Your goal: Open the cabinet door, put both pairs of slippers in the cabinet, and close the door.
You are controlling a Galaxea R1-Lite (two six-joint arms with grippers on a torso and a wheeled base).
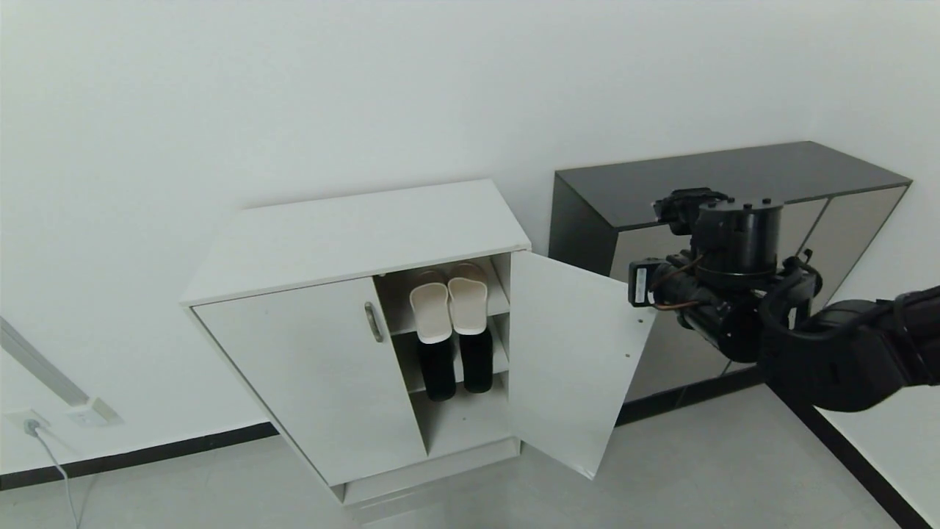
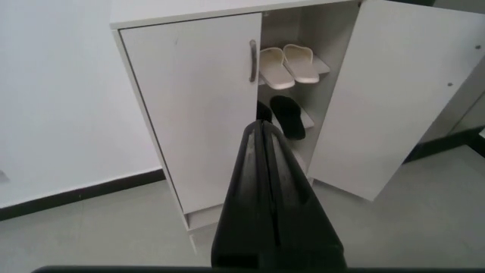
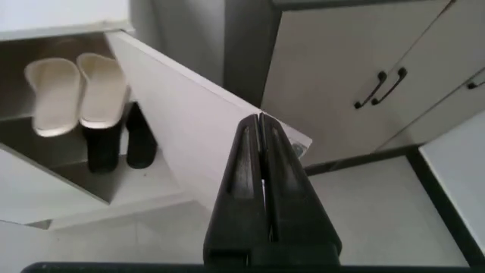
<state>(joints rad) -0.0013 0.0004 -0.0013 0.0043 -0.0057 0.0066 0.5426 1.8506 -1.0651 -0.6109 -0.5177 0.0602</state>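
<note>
White cabinet (image 1: 352,235) stands ahead of both arms, one door shut and the right door (image 1: 573,353) swung open. Pressed together and empty, the left pincer (image 2: 261,123) points toward the shut door's handle (image 2: 252,61). Past its tips and a little to the right, the left wrist view shows the shelves from the front: white slippers (image 2: 292,64) on the upper shelf, black slippers (image 2: 288,117) on the one below. The right pincer (image 3: 260,117) is likewise closed tight on nothing, its tips at the open door's free edge; whether they touch it I cannot tell. Beyond that pincer the right wrist view brings in the sideboard (image 3: 341,76) with its black handles (image 3: 386,85). The head view sets the sideboard just beside the cabinet, behind the open door.
</note>
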